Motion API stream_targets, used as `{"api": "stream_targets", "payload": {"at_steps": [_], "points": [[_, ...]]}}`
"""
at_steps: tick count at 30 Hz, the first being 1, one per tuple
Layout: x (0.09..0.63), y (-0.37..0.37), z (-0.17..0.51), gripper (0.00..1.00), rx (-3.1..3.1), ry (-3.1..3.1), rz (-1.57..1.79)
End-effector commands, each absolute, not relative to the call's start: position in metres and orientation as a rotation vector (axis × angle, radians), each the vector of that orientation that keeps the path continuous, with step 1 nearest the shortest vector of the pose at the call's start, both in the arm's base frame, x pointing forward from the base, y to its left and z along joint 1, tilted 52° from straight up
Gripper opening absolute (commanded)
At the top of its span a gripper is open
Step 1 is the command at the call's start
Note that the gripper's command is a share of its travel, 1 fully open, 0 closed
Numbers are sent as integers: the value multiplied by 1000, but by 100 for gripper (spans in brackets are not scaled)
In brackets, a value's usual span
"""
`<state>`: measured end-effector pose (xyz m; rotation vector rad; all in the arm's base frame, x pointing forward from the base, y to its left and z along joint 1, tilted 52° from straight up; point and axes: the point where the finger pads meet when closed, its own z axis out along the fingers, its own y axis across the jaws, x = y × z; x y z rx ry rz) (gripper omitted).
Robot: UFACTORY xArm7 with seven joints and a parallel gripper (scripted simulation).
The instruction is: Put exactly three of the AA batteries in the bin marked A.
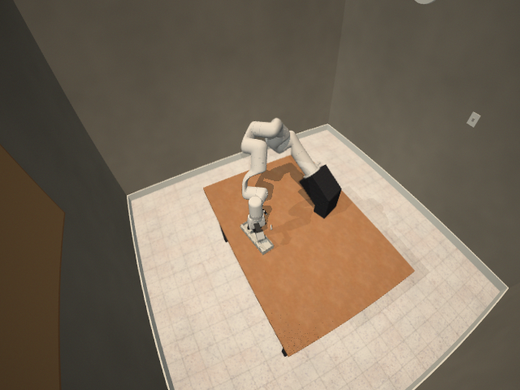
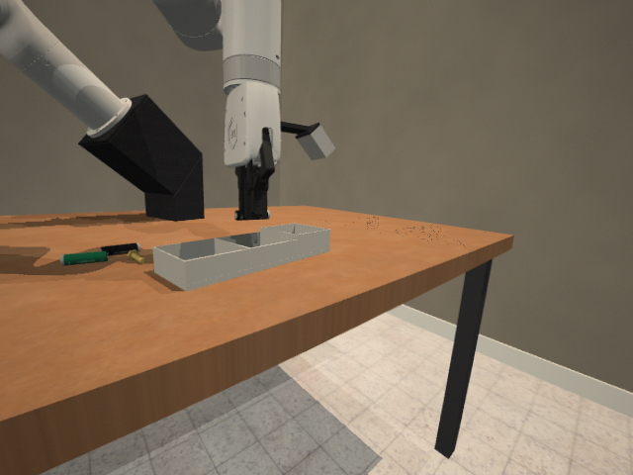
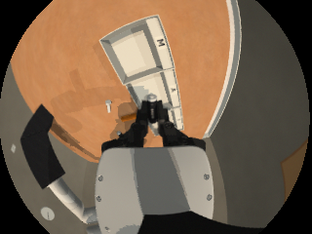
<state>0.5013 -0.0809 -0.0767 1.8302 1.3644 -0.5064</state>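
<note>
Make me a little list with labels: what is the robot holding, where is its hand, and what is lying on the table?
gripper: the gripper is shut on a small cylinder with a silver end, probably an AA battery
position: above the three-part bin tray, near its middle compartment
on the table: a green battery, a black battery, a small brass piece
bin contents: none visible

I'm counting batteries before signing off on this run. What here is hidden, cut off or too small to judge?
- Contents of the grey three-compartment bin: exterior view, its near wall hides the floors.
- Bin letters: wrist view, only two letters show; the end effector covers the rest.
- Held item: wrist view, only its end shows between the fingers.
- Loose items: top view, too small.
</note>
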Motion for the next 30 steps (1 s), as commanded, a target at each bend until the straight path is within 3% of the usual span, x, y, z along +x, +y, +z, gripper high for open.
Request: {"api": "stream_targets", "payload": {"at_steps": [1,30], "points": [[502,-79,-77,0,1741,1518,-591],[504,-87,-83,0,1658,1642,-666]]}}
